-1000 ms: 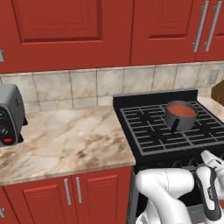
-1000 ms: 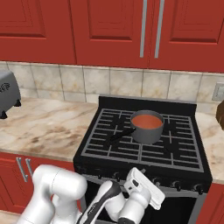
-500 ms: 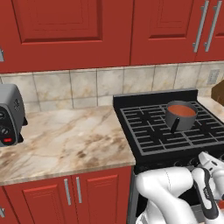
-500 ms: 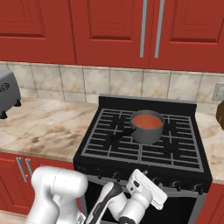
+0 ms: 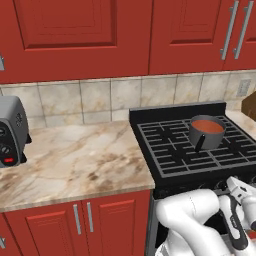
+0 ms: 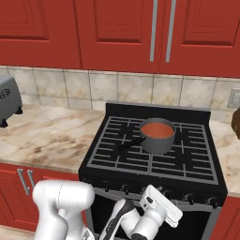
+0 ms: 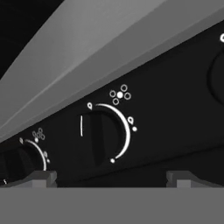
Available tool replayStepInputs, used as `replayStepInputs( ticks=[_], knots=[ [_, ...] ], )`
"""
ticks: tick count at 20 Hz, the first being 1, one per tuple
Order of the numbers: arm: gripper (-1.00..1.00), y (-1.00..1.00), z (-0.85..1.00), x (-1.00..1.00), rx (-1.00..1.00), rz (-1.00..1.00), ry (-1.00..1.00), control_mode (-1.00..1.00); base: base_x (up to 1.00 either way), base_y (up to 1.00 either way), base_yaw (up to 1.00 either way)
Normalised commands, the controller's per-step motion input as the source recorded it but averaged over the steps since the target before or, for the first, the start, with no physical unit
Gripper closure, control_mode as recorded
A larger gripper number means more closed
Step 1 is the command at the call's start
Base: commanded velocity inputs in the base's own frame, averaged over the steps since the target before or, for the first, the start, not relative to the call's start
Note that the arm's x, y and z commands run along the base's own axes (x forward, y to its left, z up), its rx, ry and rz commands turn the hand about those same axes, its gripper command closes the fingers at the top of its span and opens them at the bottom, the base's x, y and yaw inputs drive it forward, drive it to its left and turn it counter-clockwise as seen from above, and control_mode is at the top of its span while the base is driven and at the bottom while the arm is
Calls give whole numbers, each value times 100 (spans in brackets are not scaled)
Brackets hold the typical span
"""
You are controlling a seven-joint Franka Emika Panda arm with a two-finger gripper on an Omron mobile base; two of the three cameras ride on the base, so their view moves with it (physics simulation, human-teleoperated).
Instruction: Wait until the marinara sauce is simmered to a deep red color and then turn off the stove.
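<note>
Hand view faces the black front panel of the black gas stove [image 7: 144, 109], tilted, with one round dark knob [image 7: 97, 139] centred just above and between the two grey fingertips [image 7: 39, 178] of the gripper [image 7: 111, 180]. Fingertips set wide apart, nothing between them: gripper open, near the knob but not yet closed on it; contact cannot be told. White arc and burner-dot markings beside the knob, with a second dark knob [image 7: 17, 162] at lower left.

Right base view shows the smooth orange-red marinara sauce [image 6: 157, 129] as a round disc inside a small grey saucepan with a dark handle [image 6: 157, 137], sitting on the dark grid grates toward the back middle of the stove [image 6: 154, 159]. Left base view gives the same: sauce [image 5: 207, 125] in the pan [image 5: 206, 133] on the stove's right rear area, a small grey toaster [image 5: 12, 131] far off on the marble surface [image 5: 75, 160].

Judged progress: arm positioned low at the knob row, apparently lined up for the turn. Sauce reads orange-red rather than clearly deep red, so possibly waiting. Left to do: close on the knob and rotate to off.
</note>
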Motion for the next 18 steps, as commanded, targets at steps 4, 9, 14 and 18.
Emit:
replayStepInputs(
  ticks=[4,9,14,18],
  knots=[
    [-100,-32,-41,0,0,2,0,-100,0,0,0],
    [-100,-43,-36,0,0,6,-1,-100,0,0,0],
    [-100,-24,-41,0,0,10,-4,-100,0,0,0],
    [-100,-26,-58,0,0,17,-7,-100,0,0,0]
  ],
)
